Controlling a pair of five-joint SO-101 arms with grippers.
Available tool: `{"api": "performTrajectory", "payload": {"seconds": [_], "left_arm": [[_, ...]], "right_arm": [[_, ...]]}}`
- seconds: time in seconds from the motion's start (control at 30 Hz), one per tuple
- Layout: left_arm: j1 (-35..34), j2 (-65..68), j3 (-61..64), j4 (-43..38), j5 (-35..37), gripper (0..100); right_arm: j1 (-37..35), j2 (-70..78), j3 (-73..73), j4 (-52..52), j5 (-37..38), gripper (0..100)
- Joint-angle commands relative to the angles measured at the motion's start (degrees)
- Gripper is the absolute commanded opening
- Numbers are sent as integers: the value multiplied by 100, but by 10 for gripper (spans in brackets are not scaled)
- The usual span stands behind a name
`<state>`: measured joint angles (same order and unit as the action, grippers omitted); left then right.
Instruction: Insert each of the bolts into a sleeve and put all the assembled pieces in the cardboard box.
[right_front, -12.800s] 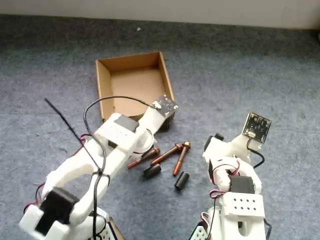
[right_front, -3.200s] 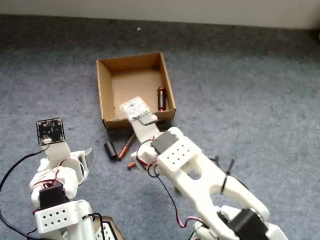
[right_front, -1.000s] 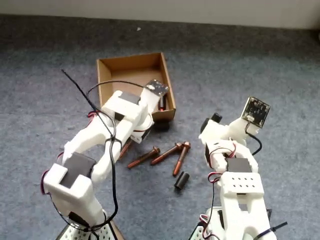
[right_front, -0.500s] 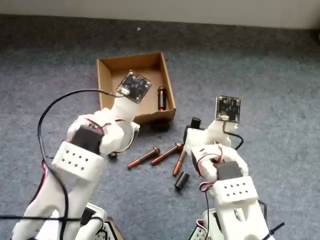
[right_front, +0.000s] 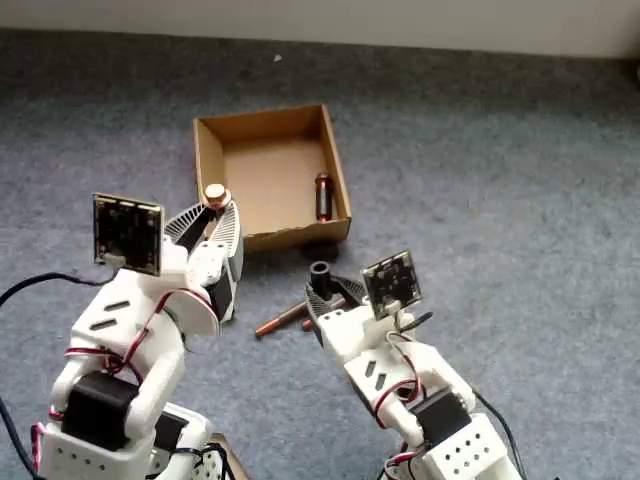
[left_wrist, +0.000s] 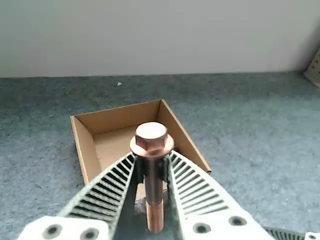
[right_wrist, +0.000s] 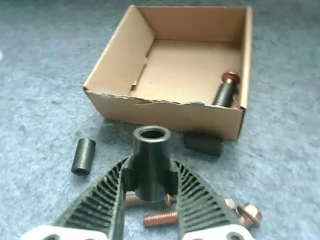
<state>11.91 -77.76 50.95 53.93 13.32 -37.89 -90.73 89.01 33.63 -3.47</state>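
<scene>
My left gripper (right_front: 212, 215) is shut on a copper bolt (right_front: 215, 194), held upright with its head on top, just in front of the cardboard box (right_front: 208, 165). In the left wrist view the bolt (left_wrist: 152, 145) stands between the fingers (left_wrist: 112, 180) with the box (left_wrist: 82, 142) behind. My right gripper (right_front: 322, 290) is shut on a black sleeve (right_front: 320, 272), open end up, right of the left arm. The right wrist view shows this sleeve (right_wrist: 151, 155) clamped in front of the box (right_wrist: 165, 112). One assembled piece (right_front: 322, 195) lies inside the box by its right wall.
On the grey carpet a loose sleeve (right_wrist: 83, 156) lies before the box and another (right_wrist: 202, 142) lies against its front wall. Loose bolts (right_wrist: 160, 218) lie under my right gripper, one head (right_wrist: 247, 214) beside it. A bolt (right_front: 280, 318) lies between the arms.
The left arm has risen and holds a bolt upright. The right arm has swung left and holds a sleeve; the sleeve on the near carpet is hidden under it.
</scene>
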Motion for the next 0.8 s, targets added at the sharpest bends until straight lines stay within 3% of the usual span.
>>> {"api": "performTrajectory", "payload": {"seconds": [0.0, 0.3, 0.77], "left_arm": [[-4, -418, 4, -141, 440, 5], [989, -470, 418, -167, 466, 5], [1341, -479, 426, -316, 466, 5]], "right_arm": [[-426, -989, 558, -629, 809, 4], [-848, -1429, 1086, -716, 1160, 4], [-1147, -1446, 1086, -716, 1160, 4]]}}
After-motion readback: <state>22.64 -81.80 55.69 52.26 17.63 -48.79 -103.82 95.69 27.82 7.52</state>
